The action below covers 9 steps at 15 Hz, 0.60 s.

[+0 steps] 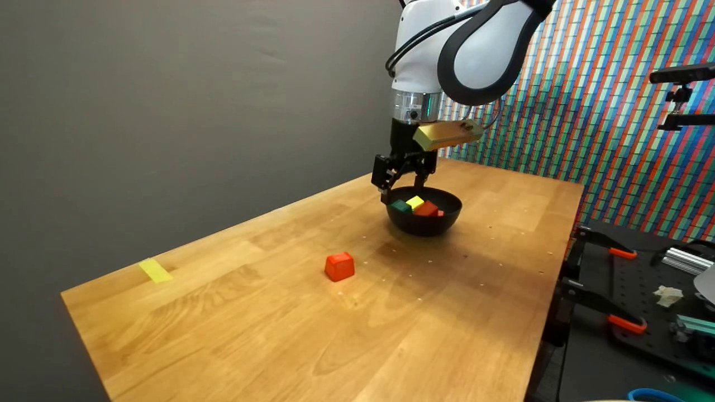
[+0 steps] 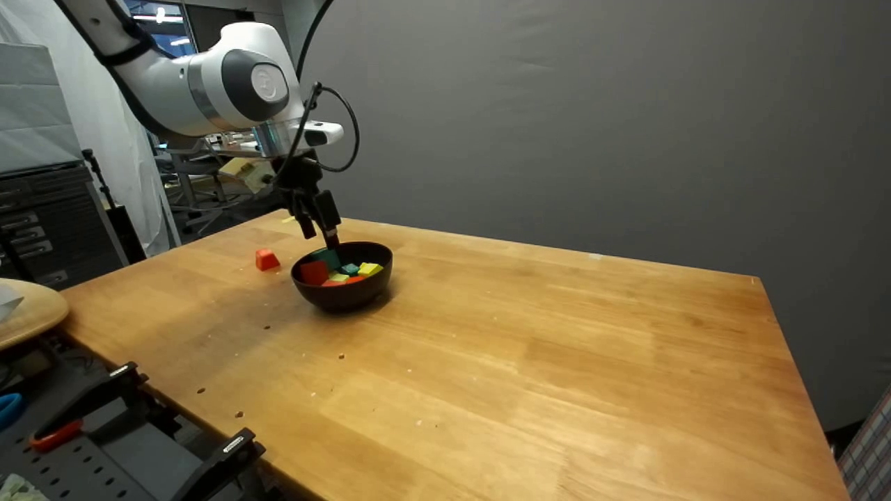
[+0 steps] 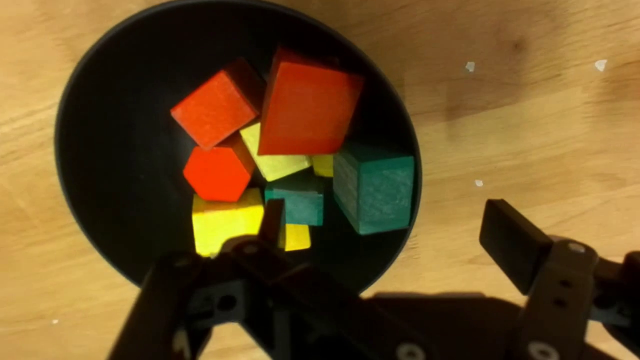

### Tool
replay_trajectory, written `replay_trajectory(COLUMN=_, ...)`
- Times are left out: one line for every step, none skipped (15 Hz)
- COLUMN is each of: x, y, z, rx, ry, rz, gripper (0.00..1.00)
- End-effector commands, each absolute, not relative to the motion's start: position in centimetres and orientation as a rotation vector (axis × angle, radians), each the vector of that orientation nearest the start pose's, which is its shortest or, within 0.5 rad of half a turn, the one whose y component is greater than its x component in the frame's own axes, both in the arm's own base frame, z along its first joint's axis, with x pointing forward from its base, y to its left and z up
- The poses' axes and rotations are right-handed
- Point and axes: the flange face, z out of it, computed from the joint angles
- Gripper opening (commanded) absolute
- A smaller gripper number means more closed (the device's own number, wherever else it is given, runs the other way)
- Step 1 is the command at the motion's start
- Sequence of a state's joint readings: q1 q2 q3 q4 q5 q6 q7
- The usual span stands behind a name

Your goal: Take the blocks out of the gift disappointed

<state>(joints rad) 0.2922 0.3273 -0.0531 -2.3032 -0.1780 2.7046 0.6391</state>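
Observation:
The black bowl (image 1: 424,226) stands upright on the table, also in an exterior view (image 2: 344,299) and the wrist view (image 3: 115,150). It holds several blocks: a large red block (image 3: 310,107), a large green block (image 3: 385,195) by the rim, a small green block (image 3: 305,207), several yellow blocks (image 3: 227,227) and smaller red ones (image 3: 215,110). A red-orange block (image 1: 339,267) lies on the table outside the bowl. My gripper (image 3: 395,235) is open and empty, pointing down at the bowl's rim (image 1: 402,188). One finger is over the bowl, the other outside it, with the large green block between their lines.
A flat yellow tape strip (image 1: 155,270) lies near the table's corner. A grey wall (image 1: 195,111) runs along one long edge. Clamps (image 1: 603,243) and a dark perforated board stand beside the opposite edge. A round wooden top (image 2: 28,316) is beside the table.

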Motion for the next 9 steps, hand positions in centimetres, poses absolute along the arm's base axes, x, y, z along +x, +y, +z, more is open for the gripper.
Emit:
replay_trajectory(x=52.4, y=12.2, z=20.3, rx=-3.144, ry=0.480, rz=-0.223, gripper=1.00)
replay_trajectory(x=52.3, y=11.8, z=20.2, rx=-3.139, ry=0.503, rz=-0.229, gripper=1.00)
replay_trajectory(x=52.3, y=11.3, z=20.3, rx=-3.129, ry=0.535, rz=-0.239, gripper=1.00)
replay_trajectory(x=52.3, y=10.9, z=20.3, rx=-3.123, ry=0.562, rz=-0.247, gripper=1.00)
replay_trajectory(x=52.3, y=10.4, z=20.5, rx=-3.109, ry=0.594, rz=-0.262, gripper=1.00)
replay_trajectory(x=52.4, y=10.0, z=20.6, rx=-3.102, ry=0.619, rz=-0.271, gripper=1.00)
replay_trajectory(x=52.3, y=9.6, z=20.6, rx=-3.091, ry=0.647, rz=-0.281, gripper=1.00)
replay_trajectory(x=52.3, y=9.3, z=20.5, rx=-3.083, ry=0.671, rz=-0.283, gripper=1.00)
replay_trajectory(x=52.2, y=9.0, z=20.4, rx=-3.076, ry=0.693, rz=-0.285, gripper=1.00)
